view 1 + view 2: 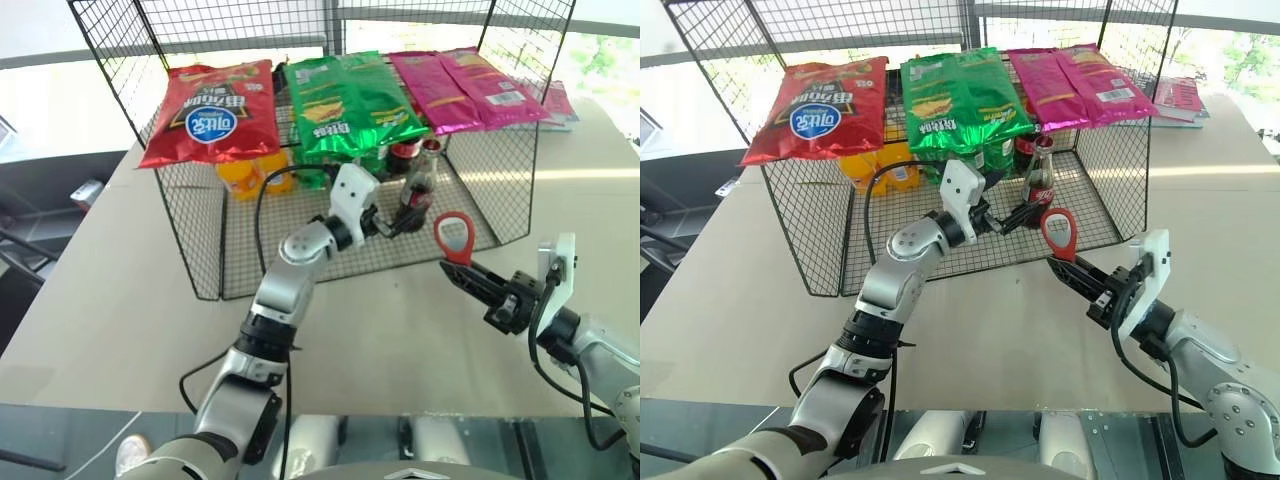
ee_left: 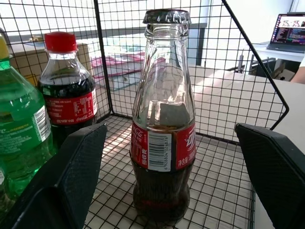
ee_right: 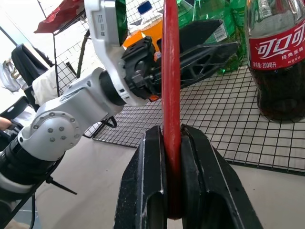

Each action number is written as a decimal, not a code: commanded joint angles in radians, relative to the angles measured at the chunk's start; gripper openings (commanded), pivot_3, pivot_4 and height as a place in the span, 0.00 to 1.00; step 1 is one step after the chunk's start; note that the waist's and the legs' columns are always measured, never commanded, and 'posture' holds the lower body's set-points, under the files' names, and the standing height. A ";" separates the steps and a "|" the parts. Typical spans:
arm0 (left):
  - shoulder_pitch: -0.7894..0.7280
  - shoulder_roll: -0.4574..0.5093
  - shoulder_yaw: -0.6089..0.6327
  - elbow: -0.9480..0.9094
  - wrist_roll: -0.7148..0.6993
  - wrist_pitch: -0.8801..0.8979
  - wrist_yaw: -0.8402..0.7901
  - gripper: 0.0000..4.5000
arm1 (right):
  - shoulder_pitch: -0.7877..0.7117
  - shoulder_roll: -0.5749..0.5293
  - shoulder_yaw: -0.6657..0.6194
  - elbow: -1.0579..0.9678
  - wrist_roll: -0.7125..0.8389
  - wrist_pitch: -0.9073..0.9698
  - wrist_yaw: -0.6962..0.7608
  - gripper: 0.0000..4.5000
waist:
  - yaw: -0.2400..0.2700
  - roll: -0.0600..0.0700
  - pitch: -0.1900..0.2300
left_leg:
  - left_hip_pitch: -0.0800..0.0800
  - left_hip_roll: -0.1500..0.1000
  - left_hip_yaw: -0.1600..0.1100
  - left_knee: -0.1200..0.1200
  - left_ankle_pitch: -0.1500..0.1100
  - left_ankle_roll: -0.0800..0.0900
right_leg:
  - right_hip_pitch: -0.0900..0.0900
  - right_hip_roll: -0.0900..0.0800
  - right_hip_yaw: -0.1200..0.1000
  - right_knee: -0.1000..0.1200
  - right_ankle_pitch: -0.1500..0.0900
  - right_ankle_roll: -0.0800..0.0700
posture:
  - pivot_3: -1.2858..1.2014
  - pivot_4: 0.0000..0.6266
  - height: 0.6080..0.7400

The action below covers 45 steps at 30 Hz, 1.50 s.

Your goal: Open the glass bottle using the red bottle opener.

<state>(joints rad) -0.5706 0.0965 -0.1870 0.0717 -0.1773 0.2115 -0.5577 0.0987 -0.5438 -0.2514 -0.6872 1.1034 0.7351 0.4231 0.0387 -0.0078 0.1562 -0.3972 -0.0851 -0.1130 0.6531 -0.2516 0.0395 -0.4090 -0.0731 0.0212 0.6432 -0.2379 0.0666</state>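
So far the task is about half done: the right gripper (image 1: 478, 281) is closed tight on the handle of the red bottle opener (image 1: 455, 238), ring end up, but the glass bottle (image 2: 163, 119) keeps its cap, so holding it and prying are left. Standing inside the wire rack (image 1: 200, 230) beside a plastic cola bottle (image 2: 66, 90), the glass bottle is between the widely spread fingers of the left gripper (image 1: 392, 222), which do not touch it yet, while the opener is near the rack's front, apart from the bottle

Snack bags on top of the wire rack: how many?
3, side by side along the wire rack top: red bag at left, green bag in the middle, pink bag at right.
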 commanded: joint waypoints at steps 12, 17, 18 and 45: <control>0.077 0.021 -0.107 -0.188 0.200 -0.051 0.110 0.99 | -0.020 -0.008 -0.003 -0.010 0.017 -0.019 0.011 0.00 | 0.002 0.000 0.000 | 0.000 0.000 0.001 0.000 0.000 0.000 | 0.000 0.000 0.000 -0.001 0.000 0.000 | 0.52 0.24 1.00; 0.079 0.041 -0.096 -0.218 0.252 -0.041 0.144 0.99 | -0.017 -0.006 -0.002 -0.011 0.019 -0.019 0.011 0.00 | 0.002 0.000 0.000 | 0.000 0.000 0.001 0.000 0.000 0.000 | 0.000 0.000 0.001 -0.001 0.000 0.000 | 0.52 0.24 1.00; 0.081 0.048 -0.094 -0.222 0.261 -0.042 0.145 0.99 | -0.018 -0.006 -0.002 -0.009 0.018 -0.019 0.012 0.00 | 0.002 0.000 0.000 | 0.000 0.000 0.001 0.000 0.000 0.000 | 0.000 0.000 0.000 0.000 0.000 0.000 | 0.52 0.24 1.00; 0.029 0.097 0.030 -0.222 0.347 0.049 0.275 0.99 | -0.051 -0.013 0.015 0.028 0.012 -0.014 0.039 0.00 | -0.003 0.000 0.000 | 0.001 0.001 0.001 0.000 0.000 0.000 | 0.000 0.001 0.001 0.002 0.000 0.000 | 0.52 0.24 1.00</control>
<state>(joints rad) -0.5129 0.1904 -0.1834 -0.1095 0.1655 0.2616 -0.2996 0.0606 -0.5513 -0.2325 -0.6467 1.1038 0.7358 0.4509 0.0362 -0.0078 0.1557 -0.3966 -0.0846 -0.1118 0.6536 -0.2515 0.0394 -0.4094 -0.0723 0.0218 0.6454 -0.2378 0.0666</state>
